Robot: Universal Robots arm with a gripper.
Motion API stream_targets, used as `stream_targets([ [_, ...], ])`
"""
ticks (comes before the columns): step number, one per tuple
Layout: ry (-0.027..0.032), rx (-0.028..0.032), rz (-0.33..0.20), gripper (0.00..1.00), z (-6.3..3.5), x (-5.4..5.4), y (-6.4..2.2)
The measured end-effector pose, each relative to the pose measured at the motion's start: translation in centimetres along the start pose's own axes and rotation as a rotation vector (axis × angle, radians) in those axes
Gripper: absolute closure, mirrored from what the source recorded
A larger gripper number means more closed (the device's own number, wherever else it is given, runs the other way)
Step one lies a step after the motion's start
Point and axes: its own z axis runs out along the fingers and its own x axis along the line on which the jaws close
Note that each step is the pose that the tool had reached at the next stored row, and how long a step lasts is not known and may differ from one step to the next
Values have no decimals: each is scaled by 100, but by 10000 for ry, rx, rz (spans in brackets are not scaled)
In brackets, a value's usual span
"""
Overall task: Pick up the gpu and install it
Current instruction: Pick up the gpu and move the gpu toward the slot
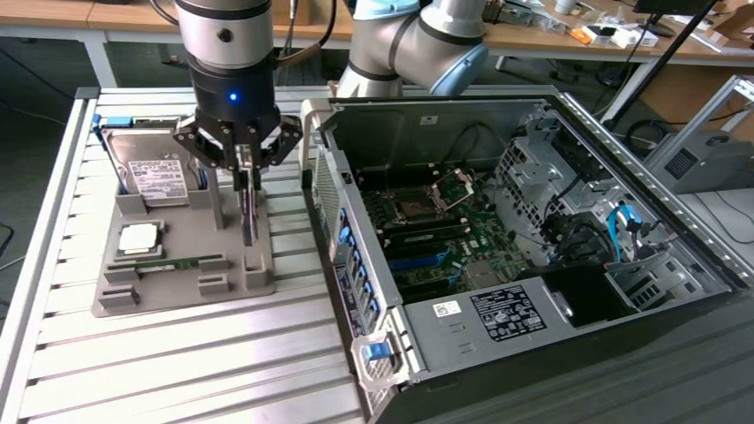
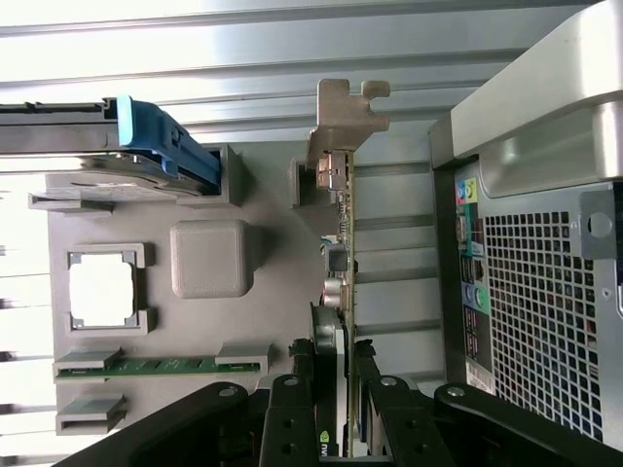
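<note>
**Grip on gpu, edge-on**

End effector [image 2: 336, 394] clamped narrow on gpu [image 2: 338, 253], which hangs upright above the tray [image 1: 177, 284] edge nearest the PC case [image 1: 412, 124]. Likely light, stiff, fragile. Hold the bare board edges, not components.

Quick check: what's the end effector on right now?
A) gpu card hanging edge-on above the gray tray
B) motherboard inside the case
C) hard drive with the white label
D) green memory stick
A: the end effector is closed on either side of the gpu, which hangs edge-on above the gray tray.
</note>
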Motion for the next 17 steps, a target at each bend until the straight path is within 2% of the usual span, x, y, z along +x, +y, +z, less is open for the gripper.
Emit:
stream_targets([
  [17, 0, -5, -1, 73, -56, -1, 2],
])
